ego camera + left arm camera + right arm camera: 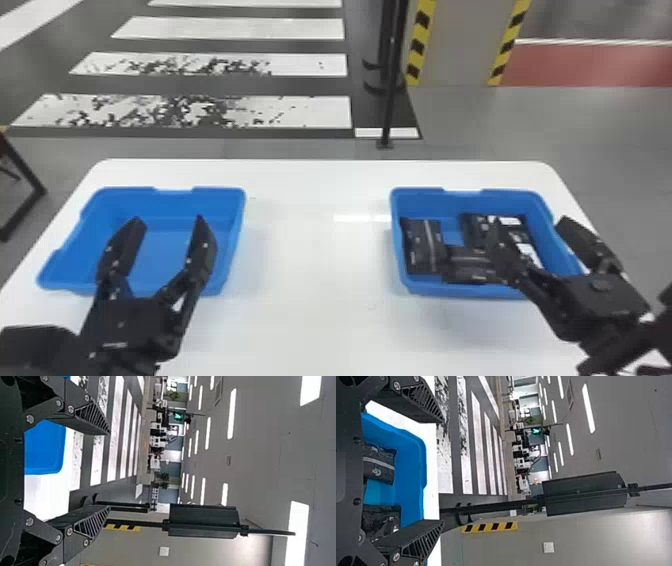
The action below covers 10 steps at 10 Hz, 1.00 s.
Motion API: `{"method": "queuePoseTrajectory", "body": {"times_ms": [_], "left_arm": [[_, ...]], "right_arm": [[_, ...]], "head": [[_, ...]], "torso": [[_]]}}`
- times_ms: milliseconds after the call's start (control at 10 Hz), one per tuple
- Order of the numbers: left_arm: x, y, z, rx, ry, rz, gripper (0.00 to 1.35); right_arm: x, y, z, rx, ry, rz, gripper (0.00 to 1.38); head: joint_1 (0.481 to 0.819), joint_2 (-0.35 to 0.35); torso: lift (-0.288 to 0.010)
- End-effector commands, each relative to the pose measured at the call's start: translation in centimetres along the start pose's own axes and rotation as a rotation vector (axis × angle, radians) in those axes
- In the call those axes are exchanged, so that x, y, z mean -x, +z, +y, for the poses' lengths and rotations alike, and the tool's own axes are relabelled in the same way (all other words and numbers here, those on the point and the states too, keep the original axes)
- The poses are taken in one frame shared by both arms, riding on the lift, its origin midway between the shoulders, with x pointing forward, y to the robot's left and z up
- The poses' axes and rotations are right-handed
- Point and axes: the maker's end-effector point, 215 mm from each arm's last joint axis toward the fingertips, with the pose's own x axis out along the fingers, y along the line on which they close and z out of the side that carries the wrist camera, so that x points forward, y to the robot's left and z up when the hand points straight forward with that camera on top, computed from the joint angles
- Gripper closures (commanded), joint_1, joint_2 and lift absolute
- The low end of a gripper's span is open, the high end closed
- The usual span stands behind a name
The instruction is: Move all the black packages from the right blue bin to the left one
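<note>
Right hand (pixel 530 221) near black packages (pixel 425 247), some white-labelled

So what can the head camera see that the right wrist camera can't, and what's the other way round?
Head view: the left blue bin, the open left pincer and a red floor patch.

Right wrist view: long ceiling lights and a white square on the wall.

Both: the right blue bin, black packages inside it, the open right pincer, white floor stripes and a black pole.
</note>
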Motion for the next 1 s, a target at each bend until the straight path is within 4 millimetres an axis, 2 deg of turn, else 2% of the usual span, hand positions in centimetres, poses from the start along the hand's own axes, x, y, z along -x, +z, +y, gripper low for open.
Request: {"method": "queuePoseTrajectory", "body": {"times_ms": [0,200,300,500,900], "left_arm": [[-0.1,0.0,-0.1,0.002,-0.003,0.000,0.41],[-0.1,-0.1,-0.2,0.007,-0.004,0.000,0.41],[-0.1,-0.1,-0.1,0.010,-0.004,-0.002,0.41],[-0.1,0.0,-0.1,0.010,-0.004,-0.005,0.41],[-0.1,-0.1,-0.1,0.012,-0.005,-0.002,0.41]], "right_arm": [[-1.5,-0.7,-0.3,-0.001,0.006,0.039,0.13],[-3.5,-0.7,0.6,0.029,0.037,0.107,0.12],[-4.4,-1.6,0.8,0.024,0.045,0.153,0.13],[-6.1,-3.9,1.4,0.021,0.067,0.255,0.13],[-8.3,-9.8,-0.9,0.002,0.052,0.439,0.16]], "head": [[0.695,-0.008],[0.695,-0.007],[0.695,0.000],[0.695,0.012],[0.695,0.020]], "torso": [[-0.140],[-0.140],[-0.140],[-0.140],[-0.140]]}}
